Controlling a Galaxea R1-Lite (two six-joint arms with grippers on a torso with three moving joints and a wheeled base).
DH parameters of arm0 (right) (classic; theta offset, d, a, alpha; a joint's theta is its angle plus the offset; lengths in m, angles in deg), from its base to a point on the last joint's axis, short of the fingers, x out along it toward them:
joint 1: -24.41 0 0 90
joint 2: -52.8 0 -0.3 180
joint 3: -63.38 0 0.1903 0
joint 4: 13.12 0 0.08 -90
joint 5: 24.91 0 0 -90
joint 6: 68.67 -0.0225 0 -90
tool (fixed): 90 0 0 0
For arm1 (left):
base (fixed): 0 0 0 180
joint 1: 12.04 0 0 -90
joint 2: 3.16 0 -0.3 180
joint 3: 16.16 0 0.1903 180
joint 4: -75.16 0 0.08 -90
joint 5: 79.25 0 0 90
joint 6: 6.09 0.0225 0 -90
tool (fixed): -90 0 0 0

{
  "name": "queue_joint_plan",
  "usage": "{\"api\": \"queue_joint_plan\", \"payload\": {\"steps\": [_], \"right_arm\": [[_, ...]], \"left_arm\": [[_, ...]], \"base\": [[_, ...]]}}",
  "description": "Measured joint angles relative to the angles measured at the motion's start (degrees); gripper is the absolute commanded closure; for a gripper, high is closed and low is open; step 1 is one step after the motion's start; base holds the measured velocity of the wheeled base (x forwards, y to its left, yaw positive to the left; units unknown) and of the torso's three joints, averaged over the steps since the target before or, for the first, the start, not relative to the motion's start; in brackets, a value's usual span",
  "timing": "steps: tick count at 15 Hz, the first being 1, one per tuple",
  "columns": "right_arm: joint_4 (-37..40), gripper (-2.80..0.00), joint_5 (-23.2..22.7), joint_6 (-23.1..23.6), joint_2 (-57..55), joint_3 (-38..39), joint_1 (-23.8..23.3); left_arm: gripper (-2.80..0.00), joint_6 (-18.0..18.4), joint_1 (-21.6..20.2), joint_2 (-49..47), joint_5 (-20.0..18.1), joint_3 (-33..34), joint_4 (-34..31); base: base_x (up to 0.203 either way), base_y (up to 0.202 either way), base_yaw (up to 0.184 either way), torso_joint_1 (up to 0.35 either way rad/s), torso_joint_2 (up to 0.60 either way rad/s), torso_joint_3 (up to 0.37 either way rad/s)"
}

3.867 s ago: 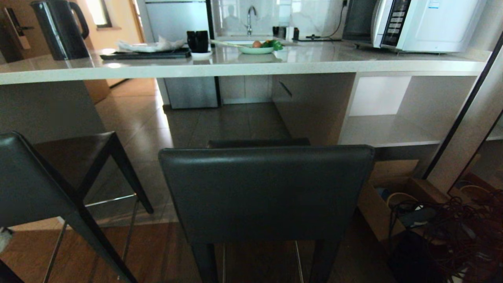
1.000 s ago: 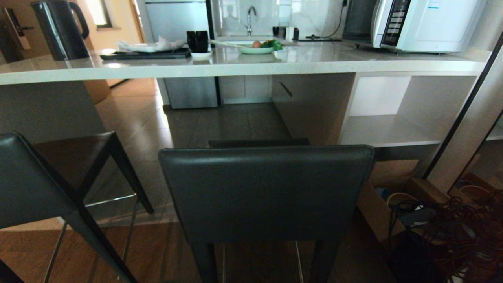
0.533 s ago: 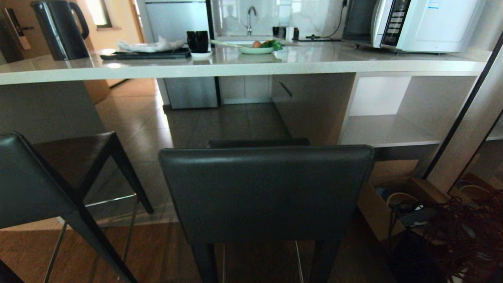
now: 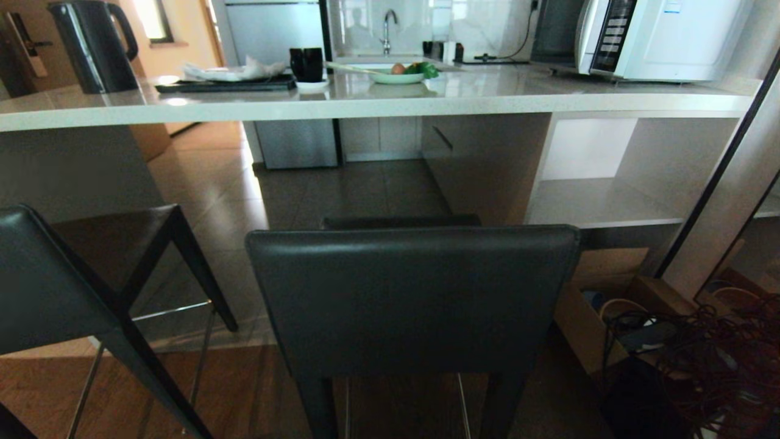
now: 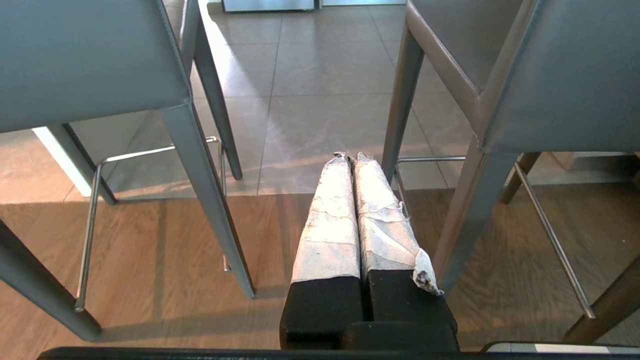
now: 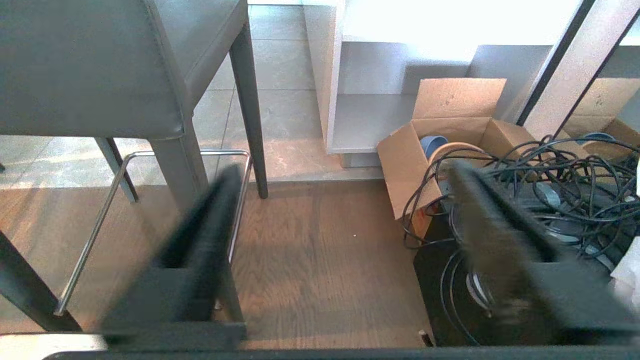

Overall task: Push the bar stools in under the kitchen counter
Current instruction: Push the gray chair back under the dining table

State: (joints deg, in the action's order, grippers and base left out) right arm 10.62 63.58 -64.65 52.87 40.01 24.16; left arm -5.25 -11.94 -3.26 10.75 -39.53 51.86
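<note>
Two bar stools stand in front of the kitchen counter (image 4: 365,100), both pulled out from it. One bar stool (image 4: 414,299) is straight ahead with its dark backrest toward me; the other bar stool (image 4: 55,280) is at the left, turned at an angle. Neither arm shows in the head view. My left gripper (image 5: 350,156) hangs low over the wood floor between the two stools' legs, its taped fingers (image 5: 330,215) shut on nothing. My right gripper (image 6: 342,172) is open and empty, with the middle stool's leg and footrest bar (image 6: 185,152) beside one finger.
An open cardboard box (image 6: 450,130) and a tangle of black cables (image 6: 550,175) lie on the floor at the right, below the counter's white shelves (image 4: 597,201). On the counter stand a kettle (image 4: 91,46), a tray, a mug, a plate and a microwave (image 4: 658,36).
</note>
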Motion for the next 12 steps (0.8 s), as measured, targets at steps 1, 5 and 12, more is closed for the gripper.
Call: {"api": "queue_joint_plan", "payload": {"steps": [1,5,12], "right_arm": [[0.02,0.00,0.02,0.00,0.00,0.00,0.04],[0.04,0.00,0.02,-0.01,0.00,0.00,0.04],[0.02,0.00,0.96,-2.54,0.00,0.00,0.15]], "left_arm": [[0.00,0.01,0.00,0.00,-0.02,0.00,-0.01],[0.00,-0.02,0.00,0.00,0.02,0.00,-0.06],[0.00,-0.82,0.01,-0.01,0.13,0.00,-0.06]], "base": [[0.000,0.000,0.000,0.000,0.00,0.000],[0.000,0.000,0.000,0.000,0.00,0.000],[0.000,0.000,0.000,0.000,0.00,0.000]]}}
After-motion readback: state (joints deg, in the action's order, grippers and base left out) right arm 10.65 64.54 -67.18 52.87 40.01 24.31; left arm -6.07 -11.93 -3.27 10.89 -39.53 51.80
